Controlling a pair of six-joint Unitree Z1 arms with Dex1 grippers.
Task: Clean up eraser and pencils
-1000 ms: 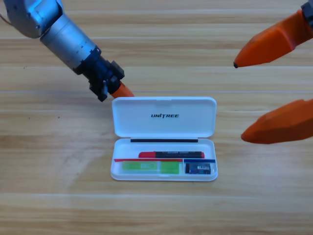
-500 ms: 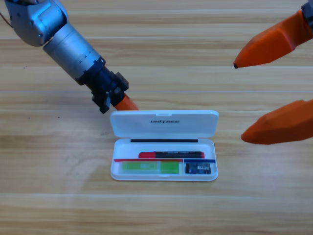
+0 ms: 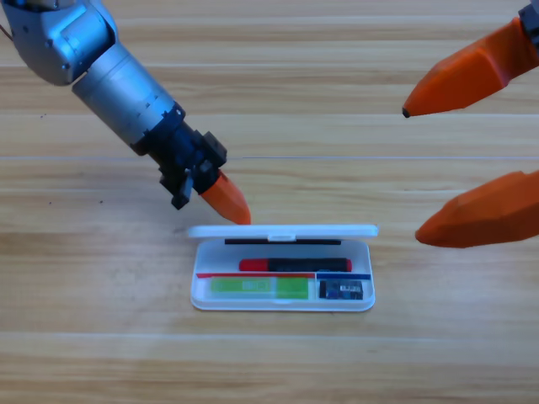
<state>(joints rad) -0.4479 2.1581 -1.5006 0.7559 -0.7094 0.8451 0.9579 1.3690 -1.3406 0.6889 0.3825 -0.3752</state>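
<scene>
While the desk [image 3: 84, 337] carries the white case [image 3: 282, 305], its lid [image 3: 282, 229] stands edge-up against the left hand [image 3: 238, 212], grip unclear; right hand [image 3: 410, 171] waits open. Pencils [image 3: 295, 265] and eraser [image 3: 341, 290] lie inside; a glancing push could skid the case.

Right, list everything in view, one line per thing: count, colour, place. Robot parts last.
case: one, white, centre of the table, tray open, lid standing edge-on along its far side.
pencils: two, both inside the case; black one with red cap in the upper slot, pale one with green in the lower left slot.
eraser: one, dark with blue label, lower right compartment of the case.
table: one, light wood planks, under everything.
left gripper: one, orange jaws on black, tip at the lid's left end, grey arm entering from the upper left.
right gripper: one, orange, large and cut off at the right edge, jaws spread apart, waiting.
</scene>
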